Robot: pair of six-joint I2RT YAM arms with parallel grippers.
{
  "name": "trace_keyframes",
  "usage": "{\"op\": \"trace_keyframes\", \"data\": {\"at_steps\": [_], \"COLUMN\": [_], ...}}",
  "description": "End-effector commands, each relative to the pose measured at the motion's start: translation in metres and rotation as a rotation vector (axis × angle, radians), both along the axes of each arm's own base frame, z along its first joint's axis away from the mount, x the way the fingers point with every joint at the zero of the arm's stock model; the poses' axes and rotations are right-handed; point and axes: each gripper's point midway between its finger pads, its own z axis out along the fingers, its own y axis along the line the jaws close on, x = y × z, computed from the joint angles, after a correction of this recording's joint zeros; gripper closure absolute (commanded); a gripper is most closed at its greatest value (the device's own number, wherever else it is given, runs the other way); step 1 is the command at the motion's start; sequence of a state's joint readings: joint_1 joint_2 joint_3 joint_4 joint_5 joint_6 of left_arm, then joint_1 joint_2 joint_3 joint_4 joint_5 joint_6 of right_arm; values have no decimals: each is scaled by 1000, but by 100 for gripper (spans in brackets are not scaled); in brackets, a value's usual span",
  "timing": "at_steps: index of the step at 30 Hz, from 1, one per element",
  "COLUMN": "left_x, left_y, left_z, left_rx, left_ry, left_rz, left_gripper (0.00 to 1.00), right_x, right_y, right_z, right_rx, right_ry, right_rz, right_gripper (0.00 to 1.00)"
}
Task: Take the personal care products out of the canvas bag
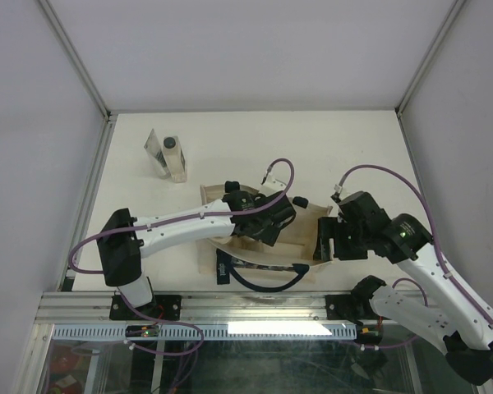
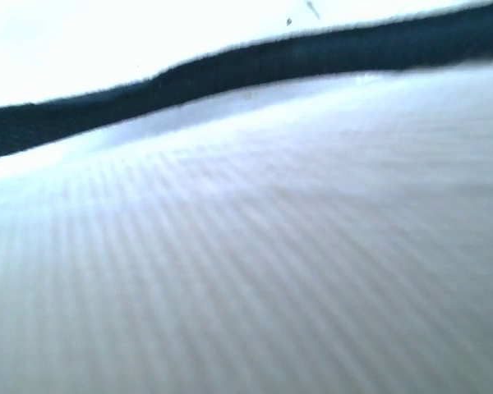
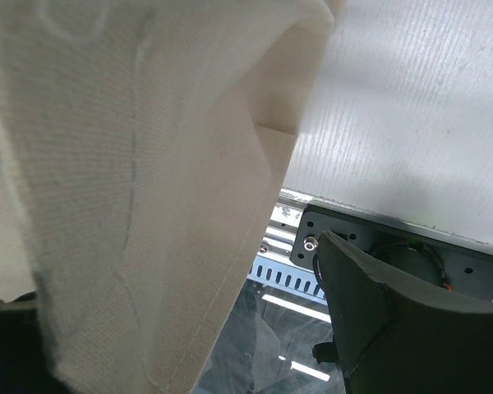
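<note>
White tabletop (image 1: 329,148) noted, boxed in by pale walls (image 1: 33,123), with a metal rail (image 1: 255,308) along the near edge. At centre, the left gripper (image 1: 264,223) is sunk nose-down into the open mouth of the canvas bag (image 1: 309,215). Its fingers are hidden from above, and its own camera is filled with blurred pale weave crossed by a navy strap (image 2: 230,70), so whether its jaws are spread or clamped cannot be told. The left arm is stretched low from its base at the near left, the forearm laid diagonally over the bag's left half. The right gripper (image 1: 324,240) is set against the bag's right-hand edge, with the wrist turned inward and the arm folded back toward the near right corner. In the right wrist view, canvas is draped down the left side and one dark finger (image 3: 394,320) is seen at lower right, with an open gap between cloth and finger. The jaws are therefore recorded as parted, with the cloth not pinched; the other finger is covered by fabric. The bag lies near the front edge between the two arms, its navy handles trailing toward the rail. Its contents cannot be made out beneath the left arm. Outside the bag, well apart at the far left, a flat silvery tube (image 1: 154,148) and an opaque beige bottle (image 1: 176,162) with a dark cap are found just beside each other.
</note>
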State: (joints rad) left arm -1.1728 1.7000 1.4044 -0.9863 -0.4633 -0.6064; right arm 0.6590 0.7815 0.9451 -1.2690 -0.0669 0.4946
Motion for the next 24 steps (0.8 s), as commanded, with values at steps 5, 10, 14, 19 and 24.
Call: {"op": "trace_keyframes", "data": {"at_steps": [5, 10, 14, 19, 24], "left_x": [11, 15, 20, 23, 26], "left_y": [-25, -26, -25, -28, -31], "left_z": [76, 95, 107, 129, 163], "left_rx": [-171, -249, -314, -397, -508], "left_ry": [-59, -34, -5, 20, 18], "left_rz": [-4, 25, 52, 50, 22], "left_gripper": [100, 100, 100, 100, 100], "right_x": [10, 11, 11, 11, 11], "right_y": [3, 4, 4, 3, 3], "right_z": [15, 14, 15, 14, 14], "right_rx": [18, 16, 16, 15, 15], "right_ry": [-63, -61, -61, -62, -64], "right_rz": [6, 7, 8, 7, 7], "right_gripper": [25, 25, 25, 25, 25]}}
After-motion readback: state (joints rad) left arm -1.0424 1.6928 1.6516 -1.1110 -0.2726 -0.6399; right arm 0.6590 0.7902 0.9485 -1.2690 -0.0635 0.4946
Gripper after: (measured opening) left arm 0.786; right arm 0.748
